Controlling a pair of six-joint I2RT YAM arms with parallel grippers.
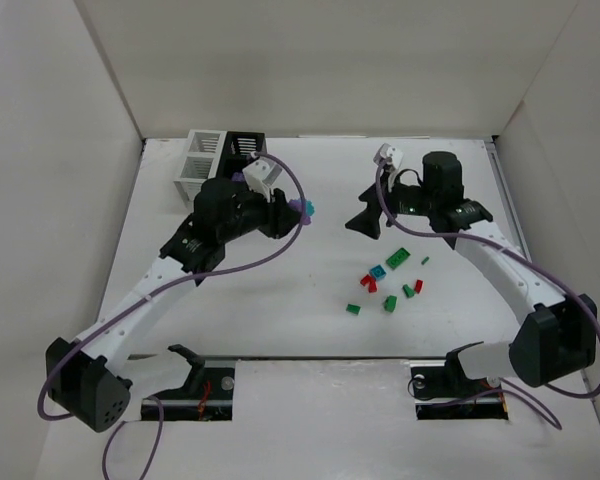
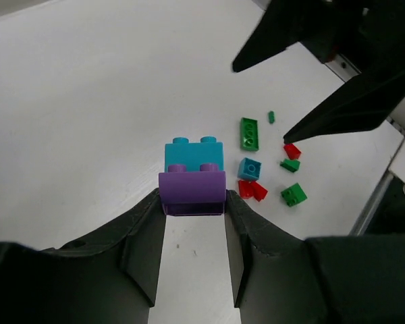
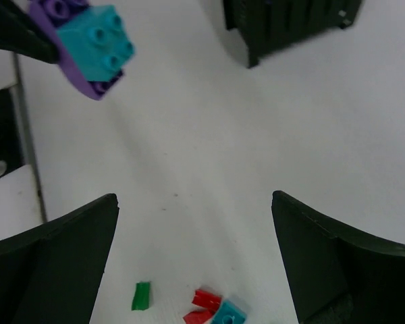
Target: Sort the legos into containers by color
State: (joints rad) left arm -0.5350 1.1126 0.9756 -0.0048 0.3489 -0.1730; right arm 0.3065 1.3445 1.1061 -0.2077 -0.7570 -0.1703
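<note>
Closest to us, our left gripper (image 2: 192,197) pinches a purple plastic brick (image 2: 192,189) stuck to a teal brick (image 2: 194,154), raised, we judge, for carrying. Our right gripper (image 3: 194,199) gapes wide and empty. Loose green and red bricks (image 1: 390,282) lie centre-right, and the joined white and black slatted boxes (image 1: 202,168) stand upper left.

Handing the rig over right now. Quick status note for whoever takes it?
Left gripper: shut on purple lego, teal lego stuck on it.
Right gripper: open, empty, over the table.
White box and black box: joined, back left; purple lego visible in the black one.
Done: purple lego in the black box.
Left: held pair, plus loose legos (green, red, teal) on the table.
</note>
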